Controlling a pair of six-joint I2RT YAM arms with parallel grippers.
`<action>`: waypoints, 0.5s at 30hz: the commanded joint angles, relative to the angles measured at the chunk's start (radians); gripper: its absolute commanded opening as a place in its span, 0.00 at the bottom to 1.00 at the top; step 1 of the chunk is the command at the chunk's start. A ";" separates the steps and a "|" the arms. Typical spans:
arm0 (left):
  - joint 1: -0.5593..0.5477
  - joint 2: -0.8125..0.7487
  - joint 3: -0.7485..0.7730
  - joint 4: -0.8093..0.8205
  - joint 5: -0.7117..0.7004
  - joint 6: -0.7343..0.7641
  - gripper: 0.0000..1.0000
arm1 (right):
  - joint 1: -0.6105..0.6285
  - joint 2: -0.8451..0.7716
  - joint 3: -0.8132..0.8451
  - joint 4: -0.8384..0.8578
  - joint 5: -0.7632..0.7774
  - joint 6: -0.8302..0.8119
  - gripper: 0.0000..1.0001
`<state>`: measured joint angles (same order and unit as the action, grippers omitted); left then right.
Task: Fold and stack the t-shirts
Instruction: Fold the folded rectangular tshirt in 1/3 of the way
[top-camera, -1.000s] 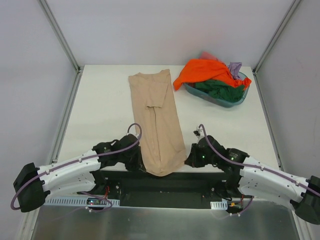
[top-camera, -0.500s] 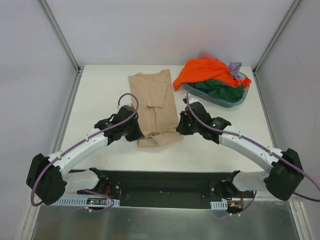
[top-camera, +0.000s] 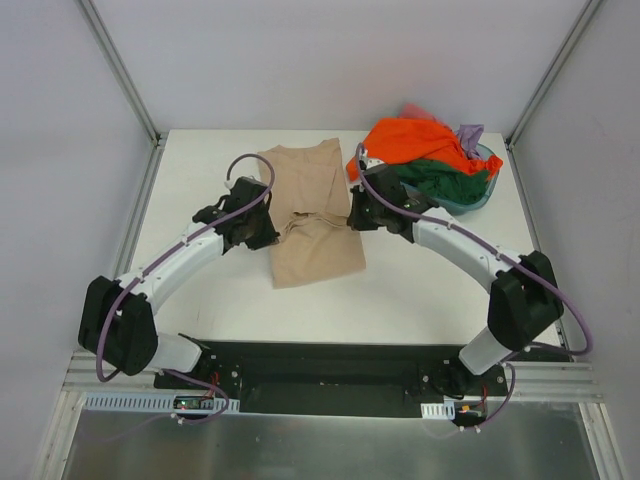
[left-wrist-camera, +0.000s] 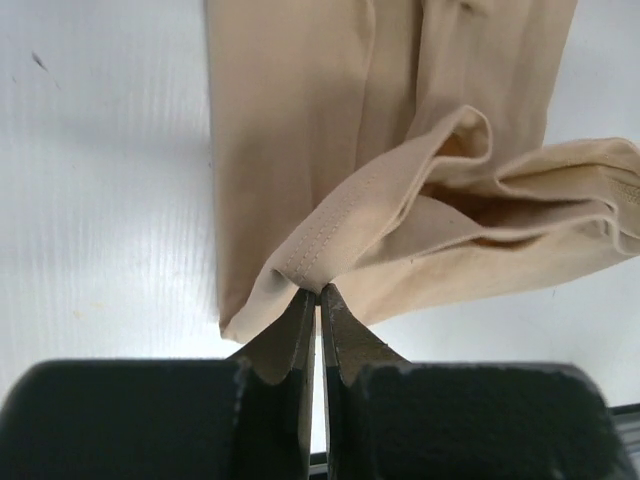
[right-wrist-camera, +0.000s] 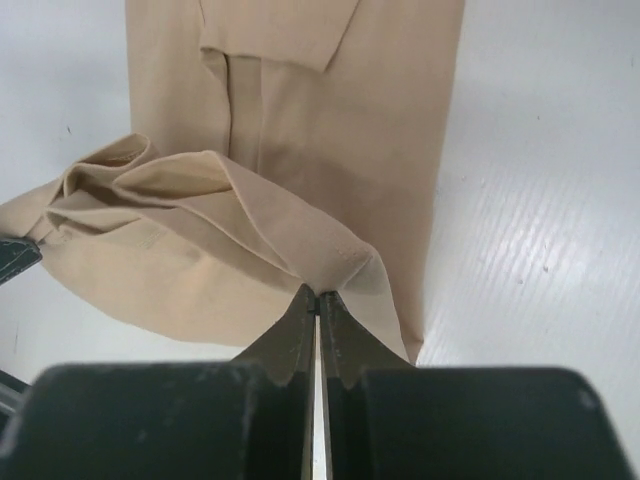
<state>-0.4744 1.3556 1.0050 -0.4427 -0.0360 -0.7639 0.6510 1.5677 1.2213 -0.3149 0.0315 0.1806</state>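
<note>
The tan-beige t-shirt lies as a long strip down the middle of the table, its near end lifted and doubled back over itself. My left gripper is shut on its left hem corner. My right gripper is shut on its right corner. Both hold the edge well above the lower layer, and the cloth sags between them. The orange t-shirt, dark green t-shirt, a lilac one and a bit of pinkish red one are heaped in the basin.
The teal plastic basin stands at the back right corner, close to my right arm. Metal frame posts rise at the back corners. White table shows to the left and right of the tan shirt.
Both grippers have carried the shirt's near end away from the front edge toward the back, folding it over the rest. The arms are now stretched out over the table's middle.
</note>
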 joint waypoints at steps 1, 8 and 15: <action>0.039 0.056 0.081 0.018 -0.015 0.072 0.00 | -0.037 0.070 0.102 0.040 -0.065 -0.041 0.00; 0.082 0.154 0.138 0.018 0.021 0.101 0.00 | -0.073 0.137 0.142 0.066 -0.102 -0.030 0.01; 0.091 0.246 0.179 0.018 0.001 0.112 0.00 | -0.108 0.227 0.175 0.083 -0.137 -0.015 0.00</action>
<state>-0.3973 1.5646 1.1309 -0.4297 -0.0261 -0.6857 0.5636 1.7580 1.3415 -0.2771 -0.0731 0.1665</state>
